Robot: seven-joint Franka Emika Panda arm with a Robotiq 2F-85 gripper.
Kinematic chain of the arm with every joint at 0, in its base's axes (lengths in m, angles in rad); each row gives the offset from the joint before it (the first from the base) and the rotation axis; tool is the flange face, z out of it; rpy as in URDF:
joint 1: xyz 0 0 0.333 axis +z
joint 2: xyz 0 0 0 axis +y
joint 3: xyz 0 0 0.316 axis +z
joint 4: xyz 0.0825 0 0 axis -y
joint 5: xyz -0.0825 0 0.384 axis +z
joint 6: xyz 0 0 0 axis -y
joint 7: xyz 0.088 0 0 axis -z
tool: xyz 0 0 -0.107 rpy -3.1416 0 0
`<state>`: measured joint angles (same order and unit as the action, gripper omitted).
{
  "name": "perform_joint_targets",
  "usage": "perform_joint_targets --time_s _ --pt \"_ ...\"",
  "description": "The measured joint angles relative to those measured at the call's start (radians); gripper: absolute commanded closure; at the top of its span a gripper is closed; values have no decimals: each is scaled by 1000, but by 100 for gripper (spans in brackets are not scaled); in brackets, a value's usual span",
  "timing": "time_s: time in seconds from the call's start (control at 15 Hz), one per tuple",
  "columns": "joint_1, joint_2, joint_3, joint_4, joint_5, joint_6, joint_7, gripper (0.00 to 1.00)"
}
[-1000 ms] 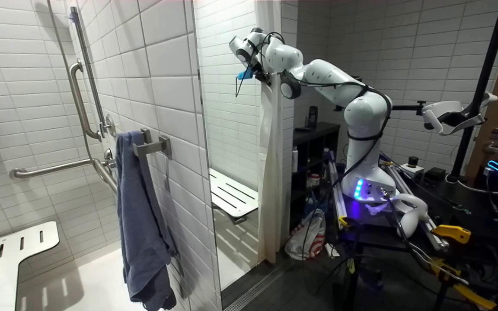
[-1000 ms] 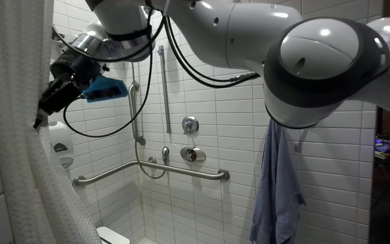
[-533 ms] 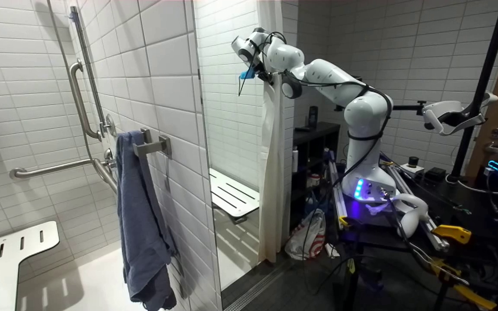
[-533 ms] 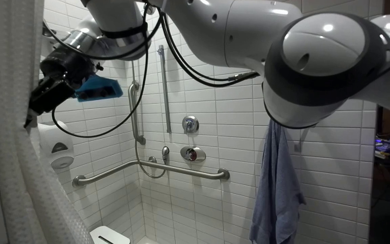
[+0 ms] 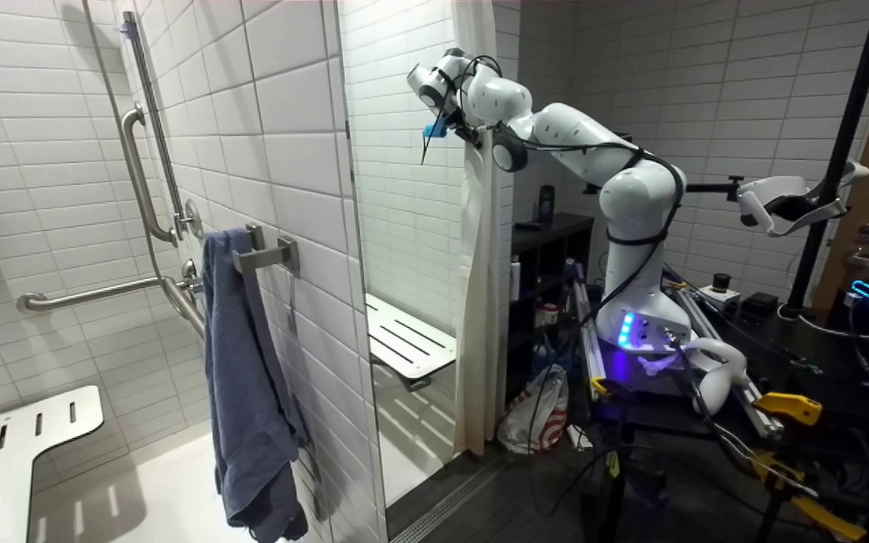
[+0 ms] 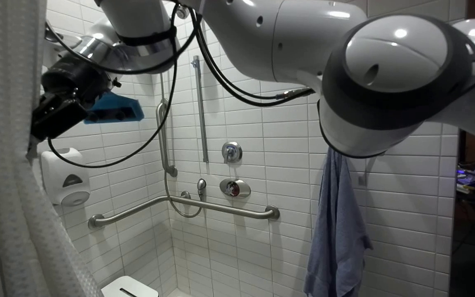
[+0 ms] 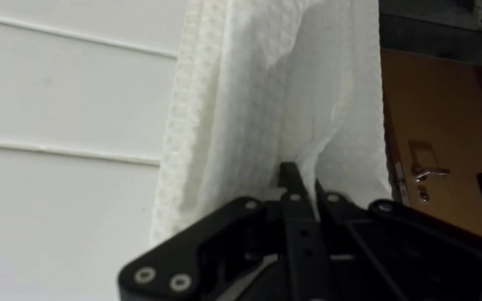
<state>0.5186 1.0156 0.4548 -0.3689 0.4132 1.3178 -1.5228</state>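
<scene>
Beside the dispenser in an exterior view, the shower curtain hangs with a fold pinched in the tool; both have just shifted sideways, uncovering more dispenser, so the curtain appears to follow the grip.

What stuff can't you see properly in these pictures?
Top of the curtain: cut off by the upper edge, both exterior views.
Top of the towel: behind the robot arm, exterior view.
How much curtain the end effector pinches: covered by its fingers, wrist view.
Seat: cut off by the bottom edge, exterior view.
</scene>
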Motion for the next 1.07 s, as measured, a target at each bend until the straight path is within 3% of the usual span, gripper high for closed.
perform_joint_targets --time_s 0.07,0.13,0.33,0.93,1.07 --pt "5 -2 0 0 0 -7 0 100" --pt "5 -2 -2 -1 -2 -8 1 73" --pt "1 1 -3 -3 0 -10 14 63" --pt "-21 82 -26 -6 -6 -40 21 2" --pt "-21 82 -30 -4 -8 -63 44 0"
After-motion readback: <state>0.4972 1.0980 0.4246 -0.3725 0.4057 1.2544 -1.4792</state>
